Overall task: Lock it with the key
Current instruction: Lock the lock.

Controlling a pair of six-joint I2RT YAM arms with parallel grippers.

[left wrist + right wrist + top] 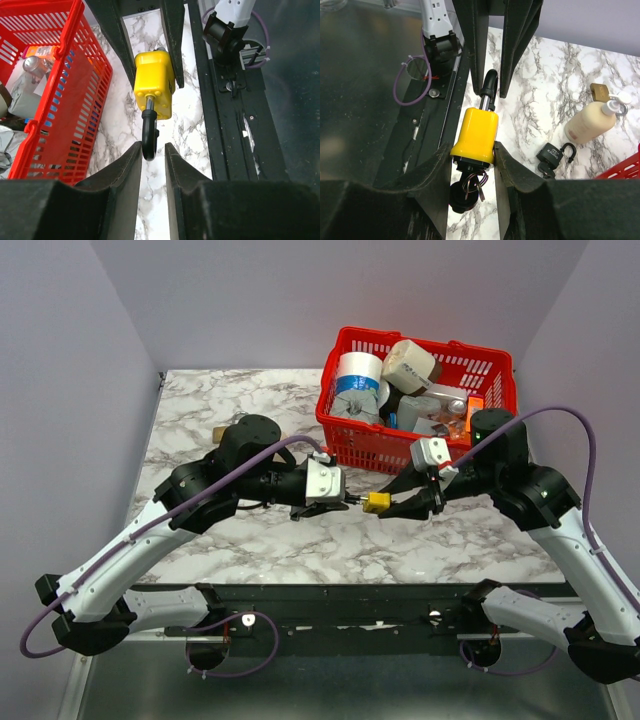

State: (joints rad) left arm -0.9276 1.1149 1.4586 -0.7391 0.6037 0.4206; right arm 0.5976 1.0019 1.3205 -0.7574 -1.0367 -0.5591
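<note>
A yellow padlock hangs above the marble table between both arms. My right gripper is shut on the yellow body from both sides. A key with a black head and a wire ring sticks out of the lock's underside between my right fingers. The black shackle points at my left gripper. Its bend sits between the left fingertips: it touches one pad, and a narrow gap shows at the other. In the top view the left gripper meets the lock from the left.
A red basket full of items stands at the back right, close behind both grippers. A black padlock, a cream pump bottle and a brass padlock lie on the marble table. The black base rail runs along the near edge.
</note>
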